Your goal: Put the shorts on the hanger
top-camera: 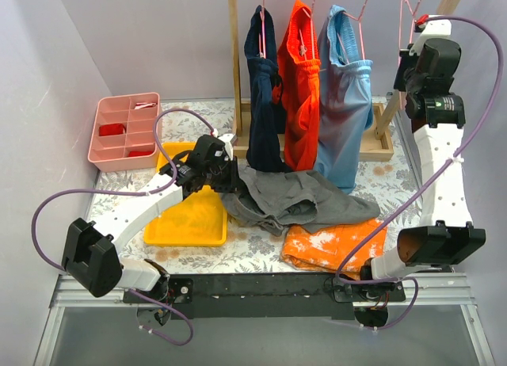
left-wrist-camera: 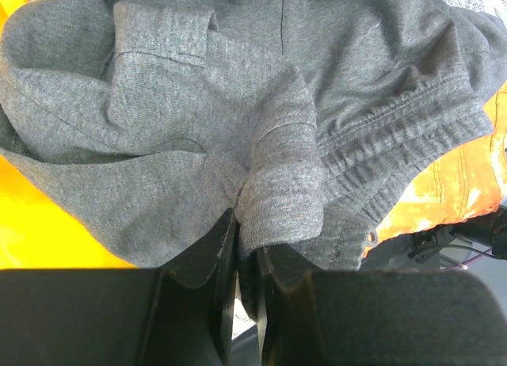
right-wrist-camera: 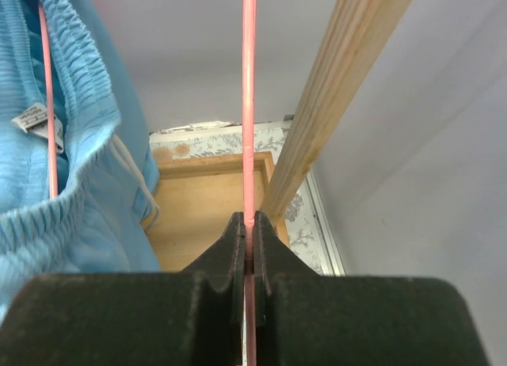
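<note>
The left fingers (left-wrist-camera: 212,259) were clamped on a narrow fold of the shorts (top-camera: 305,198), which lay crumpled on the tabletop (top-camera: 257,245) in front of the wooden rack (top-camera: 234,57). One edge lay over the orange blotched cloth (top-camera: 333,247). The right fingers (right-wrist-camera: 231,247) were shut on the thin wire of the hanger (right-wrist-camera: 249,104), high at the rack's right end.

The pinch on the shorts took in only a small ridge of soft fabric, so a lift could probably let it slide free. It might also drag the orange cloth along where the 2 overlap. The wire was slim and smooth, and could twist in the grip once weight came on it.

The hanger sat close to the rack's slanted post (right-wrist-camera: 348,89), with the light blue shorts (right-wrist-camera: 79,184) just beside it. That left only a narrow gap between them. The yellow tray (top-camera: 186,223) touched the shorts' left edge.
</note>
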Controlling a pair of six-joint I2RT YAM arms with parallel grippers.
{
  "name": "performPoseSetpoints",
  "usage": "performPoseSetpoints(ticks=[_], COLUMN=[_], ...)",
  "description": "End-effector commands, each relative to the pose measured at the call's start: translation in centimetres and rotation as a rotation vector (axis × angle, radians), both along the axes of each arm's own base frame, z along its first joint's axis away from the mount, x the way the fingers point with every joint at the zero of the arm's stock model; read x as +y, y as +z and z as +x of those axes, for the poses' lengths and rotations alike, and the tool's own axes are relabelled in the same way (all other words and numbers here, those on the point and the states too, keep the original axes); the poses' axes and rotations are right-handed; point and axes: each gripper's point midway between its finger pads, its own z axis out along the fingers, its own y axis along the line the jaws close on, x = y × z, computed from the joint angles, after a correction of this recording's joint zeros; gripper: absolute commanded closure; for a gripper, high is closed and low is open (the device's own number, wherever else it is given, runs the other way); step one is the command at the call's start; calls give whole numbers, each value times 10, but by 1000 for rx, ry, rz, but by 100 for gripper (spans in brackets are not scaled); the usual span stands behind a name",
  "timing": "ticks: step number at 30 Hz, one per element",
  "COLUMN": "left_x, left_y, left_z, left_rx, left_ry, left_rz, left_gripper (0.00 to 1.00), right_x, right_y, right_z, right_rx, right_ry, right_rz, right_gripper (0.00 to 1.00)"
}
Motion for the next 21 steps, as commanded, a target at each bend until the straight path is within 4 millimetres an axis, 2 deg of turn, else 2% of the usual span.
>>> performPoseSetpoints(ticks=[1,3,4,13,18,19,21], left_x=[4,4,4,7,11,11,12], left_y=[10,11,11,12,12,12,10], left_z=[-3,-2,-2,-4,0,0,0], left_rx=[-40,-44,-47,-54,-65,-62,-55], left_ry=[-2,-2,-4,6,34,40,50], left_rz=[-15,-18,-17,-16,0,0,1], left_gripper=[89,89,89,89,89,89,89], right_x=[0,0,2,4,6,6,7], right_y=[42,48,43,46,41,34,34], right_z=[-17,-21,-21,-36,-65,-72,-90], right_rx=[-147,-176,-169,-175,-141,-108,-103], right_ry=[-9,-6,0,2,-18,-23,-32], right_rz=[-6,-5,-2,27,93,103,134], right_gripper=[99,99,99,99,99,99,99])
